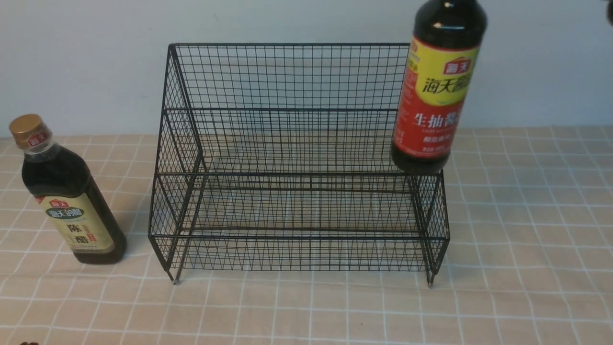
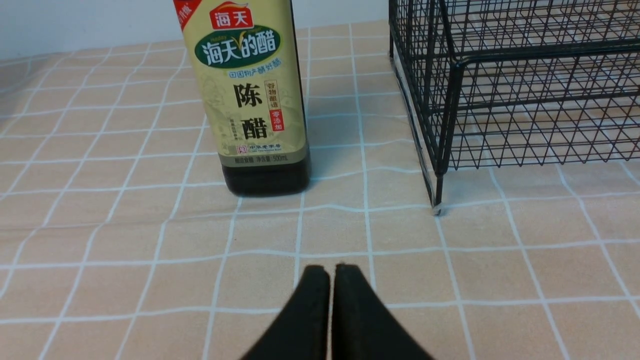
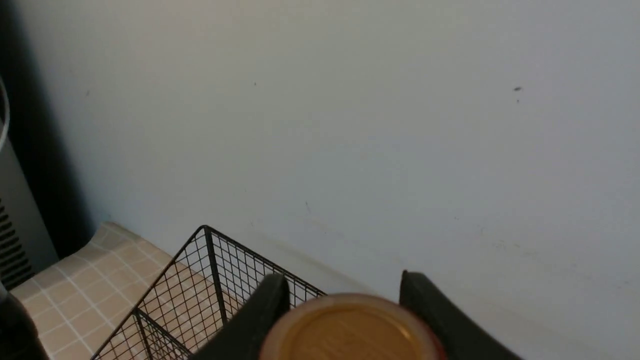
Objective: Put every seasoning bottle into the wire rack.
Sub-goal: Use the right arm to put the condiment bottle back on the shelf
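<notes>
The black wire rack [image 1: 287, 45] stands mid-table, both tiers bare. The round bottle with the yellow-and-red label [image 1: 438, 96] hangs upright in the air over the rack's right end, its base about halfway down the rack in the front view. Its top is cut off in the front view. In the right wrist view my right gripper [image 3: 344, 280] is closed on this bottle's neck, a finger on each side of its cap [image 3: 350, 330]. The broader gold-capped bottle [image 1: 72, 201] stands on the table left of the rack. My left gripper [image 2: 330, 270] is shut and empty, low, in front of that bottle [image 2: 250, 100].
A beige checked cloth [image 1: 527, 239] covers the table. A pale wall [image 1: 96, 57] rises close behind the rack. The rack's front left foot [image 2: 437, 200] stands to the right of the gold-capped bottle. A dark gap and a grey unit [image 3: 15, 225] lie beyond the table's far end.
</notes>
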### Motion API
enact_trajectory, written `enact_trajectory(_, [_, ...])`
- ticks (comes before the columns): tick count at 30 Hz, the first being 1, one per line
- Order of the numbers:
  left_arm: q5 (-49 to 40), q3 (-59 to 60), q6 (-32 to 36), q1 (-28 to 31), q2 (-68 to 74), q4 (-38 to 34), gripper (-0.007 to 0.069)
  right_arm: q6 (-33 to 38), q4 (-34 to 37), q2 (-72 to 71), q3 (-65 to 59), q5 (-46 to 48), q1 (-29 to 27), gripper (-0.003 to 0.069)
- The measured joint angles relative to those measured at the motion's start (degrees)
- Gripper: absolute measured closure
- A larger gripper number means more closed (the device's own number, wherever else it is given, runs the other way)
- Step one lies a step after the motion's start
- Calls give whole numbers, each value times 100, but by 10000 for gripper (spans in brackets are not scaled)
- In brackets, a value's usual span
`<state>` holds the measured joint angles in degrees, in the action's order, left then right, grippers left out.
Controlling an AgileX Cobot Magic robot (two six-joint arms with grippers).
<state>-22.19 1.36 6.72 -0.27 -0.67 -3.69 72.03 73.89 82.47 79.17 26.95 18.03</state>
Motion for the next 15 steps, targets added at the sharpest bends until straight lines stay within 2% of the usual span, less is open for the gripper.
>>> enact_trajectory(4, [0, 0, 0, 0, 0, 0, 631, 271, 69, 235, 0, -384, 149, 392])
enact_trajectory(15, [0, 0, 0, 0, 0, 0, 631, 330, 367, 588, 58, -985, 154, 392])
